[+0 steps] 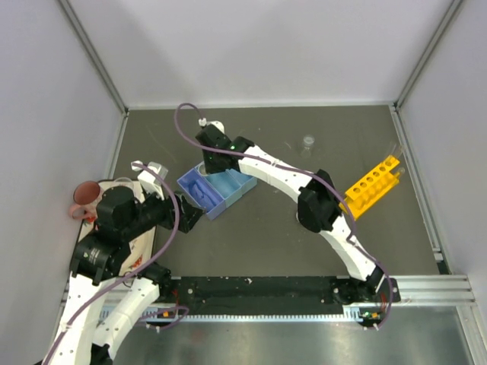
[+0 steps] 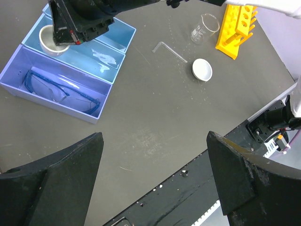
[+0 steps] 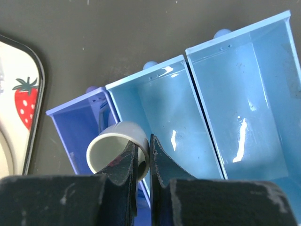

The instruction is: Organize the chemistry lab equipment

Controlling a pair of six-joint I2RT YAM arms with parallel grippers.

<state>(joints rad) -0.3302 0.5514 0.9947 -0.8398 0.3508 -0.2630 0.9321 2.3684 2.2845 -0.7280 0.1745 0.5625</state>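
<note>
Right pincer [image 3: 142, 151] was clamped shut on the rim of a white dish [image 3: 106, 147], hanging over the tray [image 3: 263, 94] roughly where its purple and middle compartments meet. I'd shift it fully over the middle one and go low before letting go, so it doesn't tip or land on the goggles [image 2: 61, 89]. Left pincer [image 2: 154, 139] hung wide open, holding nothing. What I could count: two dishes, the second dish [image 2: 202, 69] out on the worktop [image 2: 155, 117], one beaker [image 2: 205, 28], one loose tube [image 2: 170, 51], one rack [image 2: 235, 26], one pair of goggles.
</note>
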